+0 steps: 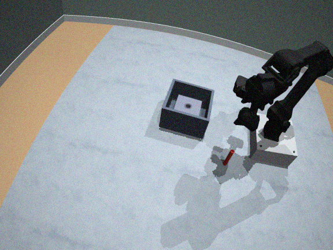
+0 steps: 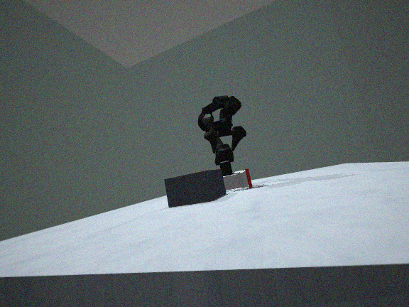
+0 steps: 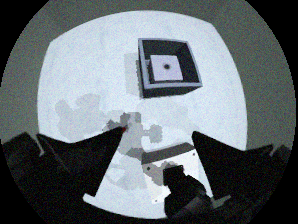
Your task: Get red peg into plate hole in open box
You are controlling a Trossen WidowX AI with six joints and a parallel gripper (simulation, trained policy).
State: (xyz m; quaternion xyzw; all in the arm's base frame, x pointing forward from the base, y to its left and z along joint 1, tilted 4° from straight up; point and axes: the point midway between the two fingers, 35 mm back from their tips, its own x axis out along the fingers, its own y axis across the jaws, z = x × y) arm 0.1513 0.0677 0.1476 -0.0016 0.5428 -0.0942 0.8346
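Note:
The red peg stands upright on the table, close to the arm's base. In the wrist view only a bit of the peg shows, at the left fingertip, which hides the rest. The dark open box stands apart from the peg. The pale plate lies at its bottom, its round hole uncovered and empty. My gripper is wide open and empty, well above the table and the peg.
The white base block of the arm stands beside the peg. Shadows of the arm fall around the peg. A low grey rim runs along the table's far edge, and tan strips lie at its sides.

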